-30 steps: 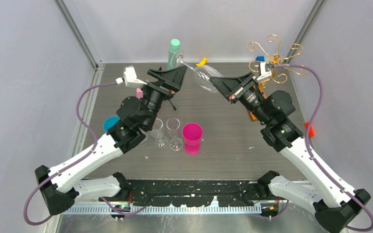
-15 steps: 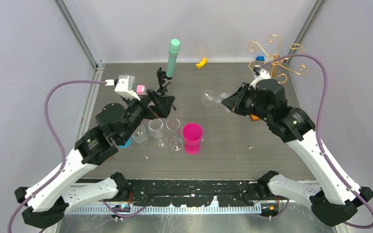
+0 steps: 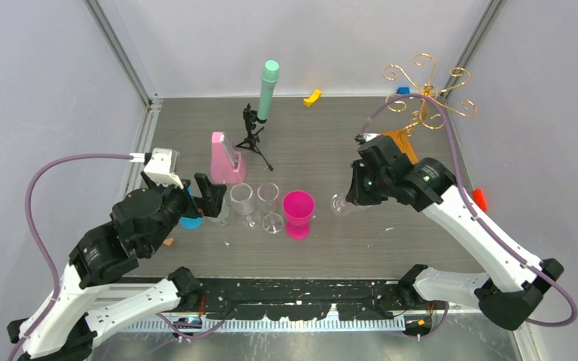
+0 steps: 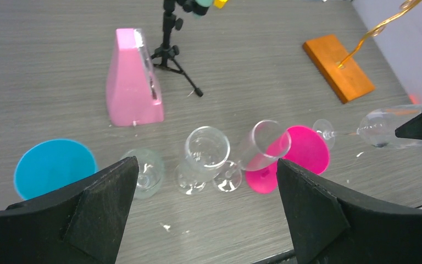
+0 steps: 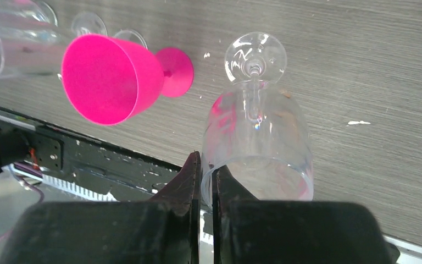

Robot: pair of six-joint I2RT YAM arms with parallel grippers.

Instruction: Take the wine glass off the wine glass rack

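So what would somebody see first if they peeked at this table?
Probably the bright pink plastic goblet standing mid-table beside some clear stemmed glasses. Just right of it, the right arm's hand pinches the rim of a clear wine glass. A curly gold wire rack on an orange wooden base stands in the far right corner.

Clear wine glass (image 5: pixel 258 137); gold wine glass rack (image 3: pixel 426 81), orange base (image 4: pixel 338 67); magenta goblet (image 3: pixel 298 206); grey wood-grain table (image 3: pixel 308 143).
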